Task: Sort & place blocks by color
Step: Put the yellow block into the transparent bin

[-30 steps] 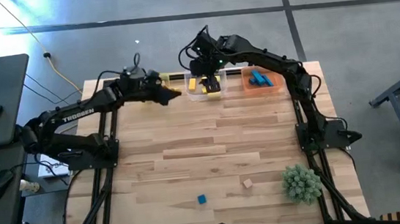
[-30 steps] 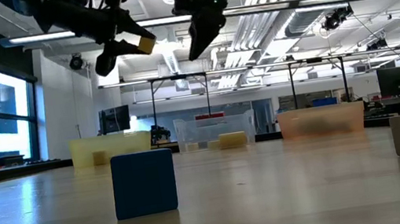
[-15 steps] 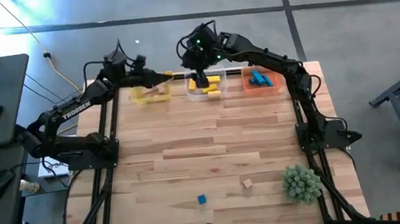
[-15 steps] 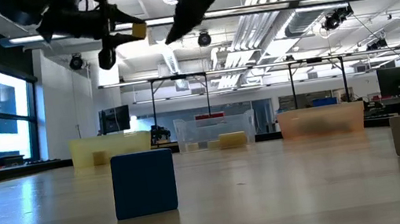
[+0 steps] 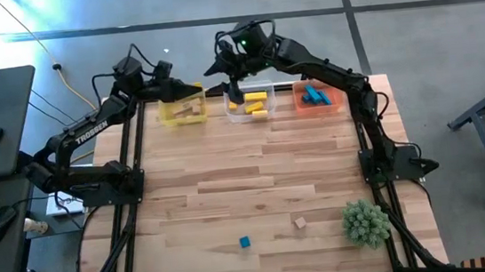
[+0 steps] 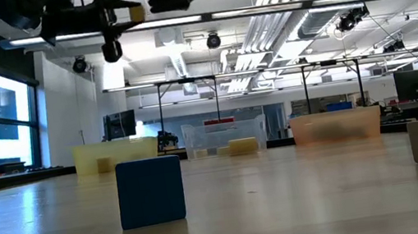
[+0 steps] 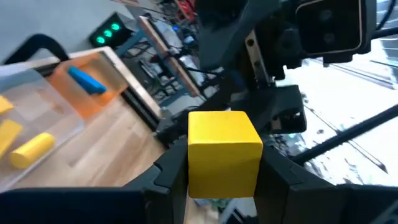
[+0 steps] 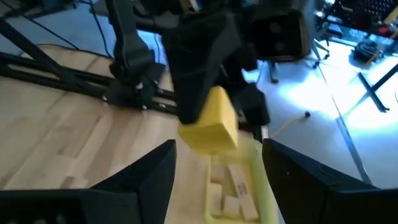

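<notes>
At the far left of the counter (image 5: 256,179), the left gripper (image 7: 214,171) hangs in the air over the yellow tub (image 5: 183,111), its fingers (image 7: 165,171) clenched on a yellow cube (image 7: 222,151). That tub holds tan pieces, so the cube probably belongs one tub over and is being carried high to clear the rims. Next along the far edge, the clear tub (image 5: 249,105) holds yellow blocks (image 5: 255,101), which marks it as the likely home for the cube. The right gripper (image 5: 236,90) hovers near that tub's far left corner, its fingers partly open and holding nothing, pointed toward the left gripper; it may be waiting to take the cube or simply standing clear. Further right, the orange tub (image 5: 316,98) holds blue blocks (image 5: 314,95), so the sorting runs tan, yellow, blue. Two pieces lie loose near the front edge: a blue cube (image 5: 245,242) and, to its right, a tan cube (image 5: 300,223), both well apart from the tubs and untouched. A green plant (image 5: 364,222) sits at the front right corner.
</notes>
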You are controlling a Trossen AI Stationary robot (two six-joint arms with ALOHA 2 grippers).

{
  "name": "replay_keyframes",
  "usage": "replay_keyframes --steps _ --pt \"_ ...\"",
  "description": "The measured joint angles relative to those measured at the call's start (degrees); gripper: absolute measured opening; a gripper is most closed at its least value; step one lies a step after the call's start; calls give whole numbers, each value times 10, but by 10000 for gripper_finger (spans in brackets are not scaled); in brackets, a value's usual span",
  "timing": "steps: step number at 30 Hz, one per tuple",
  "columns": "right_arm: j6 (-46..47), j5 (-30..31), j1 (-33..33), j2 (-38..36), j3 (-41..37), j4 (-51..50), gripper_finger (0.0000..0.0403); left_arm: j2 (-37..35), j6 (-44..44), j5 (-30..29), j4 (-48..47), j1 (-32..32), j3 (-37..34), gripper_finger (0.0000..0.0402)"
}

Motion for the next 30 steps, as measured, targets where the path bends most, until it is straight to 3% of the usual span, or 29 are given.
replay_keyframes --steps 9,14,24,30 --pt "19 21 34 0 -3 32 226 0 -21 28 22 -2 0 110" --pt "19 84 53 0 -3 37 226 0 -42 44 47 -2 0 110" --pt "36 126 74 0 -3 67 225 0 -71 61 79 -11 0 110" --pt "50 145 82 0 -3 73 192 0 -70 67 79 -18 0 111"
